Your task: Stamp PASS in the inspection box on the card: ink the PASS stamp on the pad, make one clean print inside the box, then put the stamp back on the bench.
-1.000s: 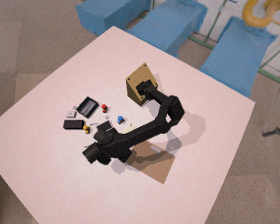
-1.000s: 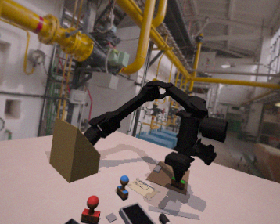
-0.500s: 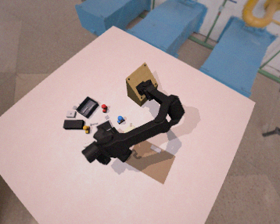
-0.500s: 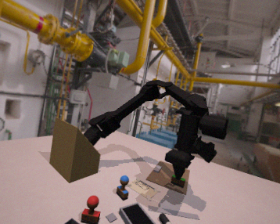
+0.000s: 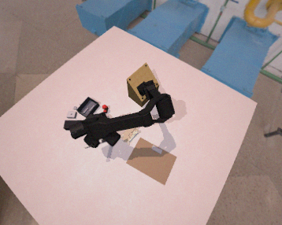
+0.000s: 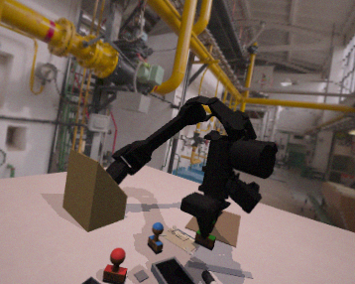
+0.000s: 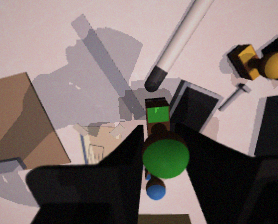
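Note:
My gripper [image 6: 205,227] [image 7: 159,128] is shut on the green-knobbed stamp [image 6: 205,239] [image 7: 166,158], held upright above the table; the arm hides it in the top view. Its printing face and lettering cannot be seen. The grey-rimmed dark ink pad [image 6: 173,272] [image 7: 196,107] is open, just right of the stamp in the wrist view. The beige card [image 5: 131,134] [image 6: 180,239] [image 7: 102,136] lies to the stamp's left in the wrist view, partly behind a finger. It carries dark printed lines; whether its box holds a print cannot be told.
A blue stamp [image 6: 157,238] [image 7: 156,190], red stamp [image 5: 105,108] [image 6: 116,265] and yellow stamp [image 7: 246,61] stand nearby. A marker [image 7: 180,45] and bolt [image 7: 233,97] lie near the pad. A black tray [image 5: 87,107], brown mat [image 5: 152,169] [image 7: 30,110] and clear strip [image 7: 107,65] also lie there.

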`<state>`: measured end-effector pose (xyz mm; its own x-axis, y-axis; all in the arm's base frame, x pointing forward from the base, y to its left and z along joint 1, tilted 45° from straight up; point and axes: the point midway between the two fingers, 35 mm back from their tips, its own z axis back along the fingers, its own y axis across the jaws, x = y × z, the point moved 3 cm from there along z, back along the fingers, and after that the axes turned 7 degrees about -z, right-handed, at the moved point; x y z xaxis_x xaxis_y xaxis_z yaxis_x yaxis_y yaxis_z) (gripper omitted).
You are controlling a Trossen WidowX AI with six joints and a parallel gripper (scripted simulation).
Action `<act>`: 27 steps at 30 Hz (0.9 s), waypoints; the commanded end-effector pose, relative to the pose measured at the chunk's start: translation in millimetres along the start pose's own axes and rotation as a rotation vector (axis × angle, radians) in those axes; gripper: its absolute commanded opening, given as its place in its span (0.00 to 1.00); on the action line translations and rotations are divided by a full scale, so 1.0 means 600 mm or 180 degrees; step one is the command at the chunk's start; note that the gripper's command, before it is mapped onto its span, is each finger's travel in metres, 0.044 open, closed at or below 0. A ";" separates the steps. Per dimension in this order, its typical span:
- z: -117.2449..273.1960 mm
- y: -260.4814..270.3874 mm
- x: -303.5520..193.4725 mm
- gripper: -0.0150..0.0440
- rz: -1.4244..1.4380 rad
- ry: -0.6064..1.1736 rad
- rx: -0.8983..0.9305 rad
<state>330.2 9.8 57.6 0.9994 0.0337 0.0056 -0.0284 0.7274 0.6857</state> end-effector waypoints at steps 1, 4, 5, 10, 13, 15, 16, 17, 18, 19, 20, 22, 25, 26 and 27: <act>-0.001 -0.047 -0.018 0.25 0.0000 0.0012 -0.0001; -0.002 -0.080 -0.033 0.25 0.0003 0.0015 0.0014; -0.003 -0.089 -0.038 0.25 0.0004 0.0016 0.0019; -0.003 -0.096 -0.041 0.25 0.0004 0.0016 0.0024; -0.006 -0.096 -0.041 0.25 0.0003 0.0016 0.0024; -0.008 -0.096 -0.041 0.25 0.0002 0.0015 0.0023; -0.009 -0.096 -0.041 0.25 0.0002 0.0015 0.0023; -0.010 -0.096 -0.041 0.25 0.0001 0.0015 0.0023; -0.011 -0.096 -0.041 0.25 0.0001 0.0015 0.0023; -0.012 -0.096 -0.041 0.25 0.0000 0.0015 0.0023; -0.013 -0.096 -0.041 0.25 0.0000 0.0015 0.0023; -0.016 -0.096 -0.040 0.25 0.0001 0.0015 0.0022; -0.019 -0.096 -0.040 0.25 0.0001 0.0015 0.0022; -0.020 -0.096 -0.040 0.25 0.0001 0.0015 0.0022; -0.021 -0.096 -0.040 0.25 0.0001 0.0015 0.0022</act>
<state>308.3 -26.0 10.6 0.9992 0.0403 0.0067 -0.0338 0.7240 0.6890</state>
